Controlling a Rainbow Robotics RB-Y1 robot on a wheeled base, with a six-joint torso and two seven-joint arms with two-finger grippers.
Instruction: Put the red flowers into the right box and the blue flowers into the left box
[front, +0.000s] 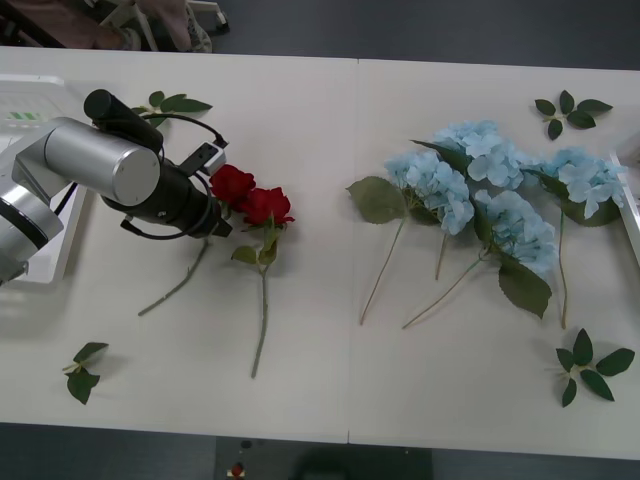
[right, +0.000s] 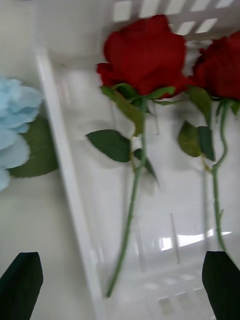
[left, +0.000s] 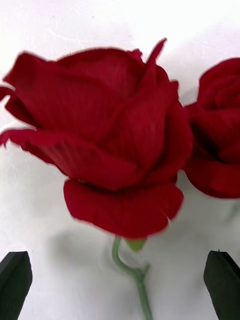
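The left gripper (left: 120, 285) hangs low over the left half of the white table (front: 320, 400), its black fingers (left: 15, 280) spread wide apart and holding nothing. In the left wrist view a deep-red bloom (left: 107, 140) sits between and just ahead of those fingers, its green stem curling down toward them, with a second red bloom (left: 220, 130) just beside it. In the front view the left arm (front: 100, 165) reaches in from the left edge, its black wrist ending right at the two red flowers (front: 250, 200), whose heads lie touching each other and whose stems run toward the near table edge. Behind the arm, at the far left, lies the rim of the left box (front: 30, 90). Loose green leaf sprigs (front: 82, 368) lie near the table's corners.

Right of the table's centre seam lie the blue flowers (front: 490, 185), a cluster of pale heads with large leaves, stems pointing toward the near edge, well apart from the roses.

At the far right edge a thin pale rim of the right box (front: 628, 215) shows beside the outermost blue head. The right gripper (right: 120, 287) hovers over this box with its black fingers (right: 222, 280) wide apart and empty; beneath it two more red roses (right: 145, 52) lie inside on the white floor, and one blue head (right: 15, 130) rests outside the box wall (right: 65, 190).
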